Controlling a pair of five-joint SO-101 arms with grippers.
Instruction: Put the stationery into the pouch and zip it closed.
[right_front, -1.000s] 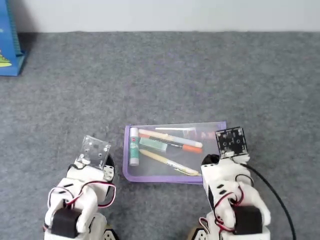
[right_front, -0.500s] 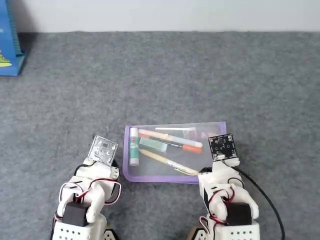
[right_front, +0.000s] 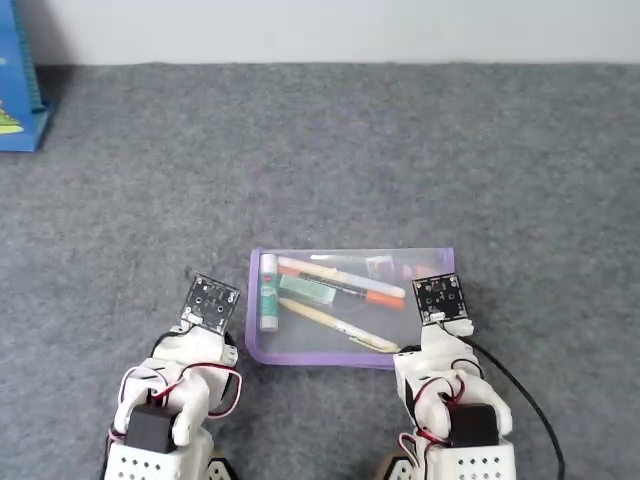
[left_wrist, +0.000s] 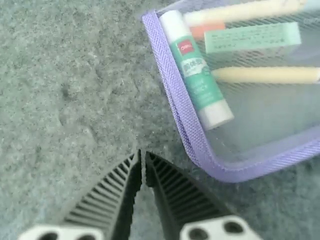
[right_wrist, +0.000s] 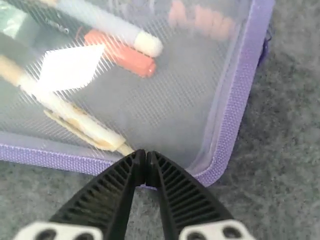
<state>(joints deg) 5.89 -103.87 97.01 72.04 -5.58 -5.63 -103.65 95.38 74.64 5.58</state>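
Pouch (right_front: 310, 357) holds glue stick (right_front: 268, 292), pens (right_front: 345, 280); left fingers (left_wrist: 112, 197), right fingers (right_wrist: 115, 195) pressed together, gripping nothing.

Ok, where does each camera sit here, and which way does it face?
High view: fixed above, looking down on the table; left arm and right arm at the near edge, pouch before them.
Left wrist view: on the left arm, looking down past the shut left gripper at the glue stick end of the pouch.
Right wrist view: on the right arm, looking past the shut right gripper at the pouch's other end.
Shared: all three show the pouch.
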